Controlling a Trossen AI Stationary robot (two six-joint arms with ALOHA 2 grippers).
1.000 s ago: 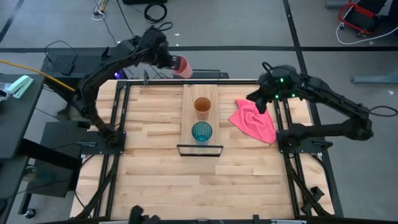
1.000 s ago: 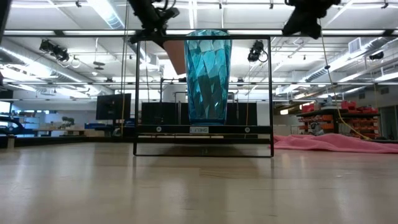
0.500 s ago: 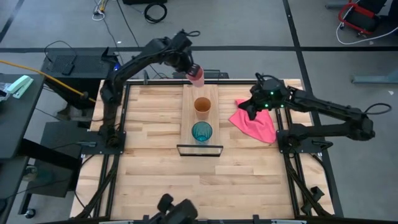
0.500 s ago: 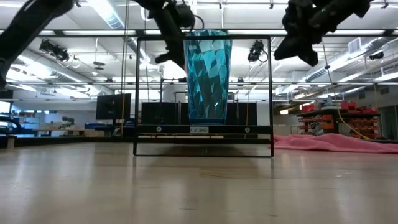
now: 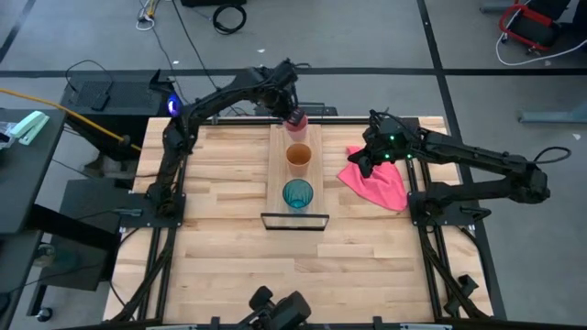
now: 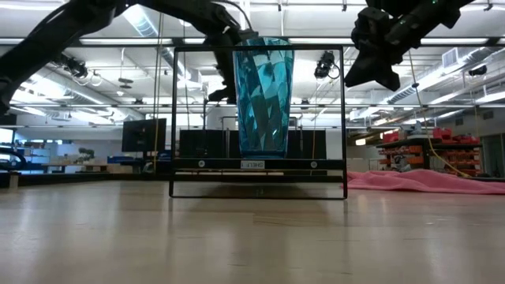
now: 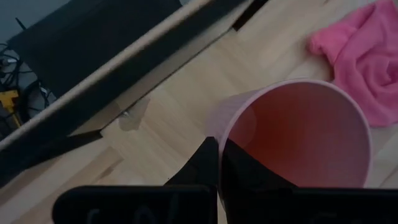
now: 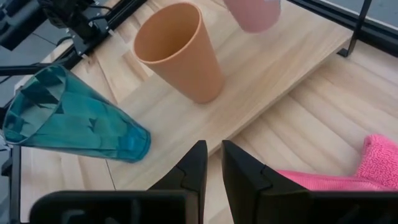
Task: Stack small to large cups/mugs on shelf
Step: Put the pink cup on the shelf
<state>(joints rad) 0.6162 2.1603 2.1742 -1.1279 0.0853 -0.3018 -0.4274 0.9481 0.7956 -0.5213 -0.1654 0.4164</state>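
Swinging in over the shelf (image 5: 281, 176), left gripper (image 5: 293, 114) clamps the pink cup (image 5: 296, 119) (right gripper (image 5: 367, 156) nearly closed, empty) and should lower it upright behind the orange cup (image 5: 298, 158).

Grey floor (image 5: 367, 37) crossed by dark seams surrounds the table, with cables (image 5: 229, 14) coiled at 12 o'clock and a red cart (image 5: 532, 23) at 1 o'clock. The low view shows long ceiling lights (image 6: 134, 16), dark monitors (image 6: 144, 134), and what may be shelving (image 6: 406, 150) at 3 o'clock.
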